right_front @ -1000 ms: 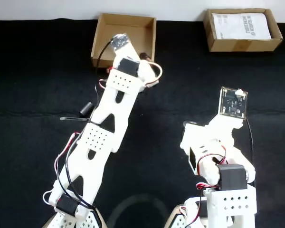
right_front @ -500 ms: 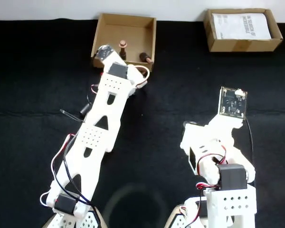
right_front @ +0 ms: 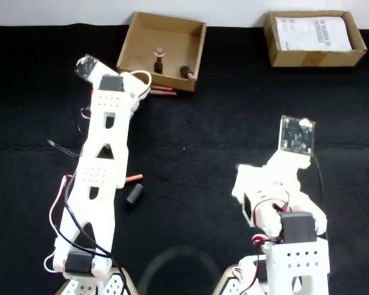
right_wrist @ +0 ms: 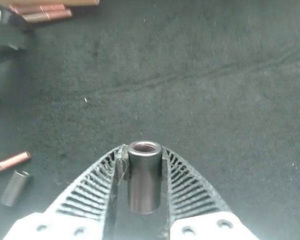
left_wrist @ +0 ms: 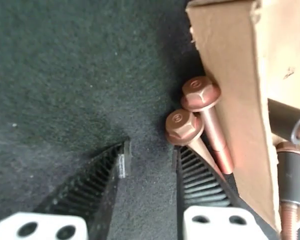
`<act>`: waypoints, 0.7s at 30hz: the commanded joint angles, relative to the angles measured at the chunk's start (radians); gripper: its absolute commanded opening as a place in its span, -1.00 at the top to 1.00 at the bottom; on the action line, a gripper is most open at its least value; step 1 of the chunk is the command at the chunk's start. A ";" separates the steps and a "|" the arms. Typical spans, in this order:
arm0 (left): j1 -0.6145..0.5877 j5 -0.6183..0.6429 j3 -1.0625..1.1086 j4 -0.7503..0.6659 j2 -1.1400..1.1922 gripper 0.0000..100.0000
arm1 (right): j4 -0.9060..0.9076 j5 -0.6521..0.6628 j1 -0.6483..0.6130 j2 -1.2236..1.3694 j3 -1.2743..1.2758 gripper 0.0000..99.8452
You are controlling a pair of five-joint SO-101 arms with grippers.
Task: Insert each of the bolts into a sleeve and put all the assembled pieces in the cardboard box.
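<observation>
- Loose bolt (right_front: 133, 178) and loose sleeve (right_front: 133, 194), lower left of centre in the high view: lying close together on the cloth, not yet joined.
- Right gripper (right_wrist: 144, 150): pressed onto a held sleeve (right_wrist: 144, 180), which is kept upright with its bore exposed. This arm has barely shifted over the last second.
- Left gripper (left_wrist: 150, 167): fingers spread, with nothing between them. Within the last second its arm has been drawn back from above the cardboard box and swung toward the upper left of the frame, so a delivery is judged complete.
- Two bolts (left_wrist: 182, 125): lying side by side against the box's outer wall, one just beside a finger. They are judged the next to be taken.
- Cardboard box (right_front: 172, 40), top centre: two assembled pieces (right_front: 159, 59) are uncovered inside, one upright and one lying.
- Black cloth (right_front: 234, 123): spread over the table. A second box (right_front: 313, 59) holding a printed sheet (right_front: 313, 34) is seen at upper right, with a pale surface (right_front: 80, 11) beyond.
</observation>
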 commanded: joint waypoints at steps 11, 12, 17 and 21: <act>0.067 0.011 -0.018 -0.012 -0.234 0.67 | -0.013 0.009 0.007 -0.010 0.004 0.99; 0.074 0.011 -0.018 -0.018 -0.255 0.67 | -0.013 0.009 0.007 -0.010 0.004 0.99; 0.087 0.011 -0.007 -0.046 -0.283 0.67 | -0.016 0.009 0.008 -0.010 0.004 0.99; 0.085 0.011 0.016 -0.043 -0.260 0.67 | -0.016 0.009 0.008 -0.010 0.004 0.99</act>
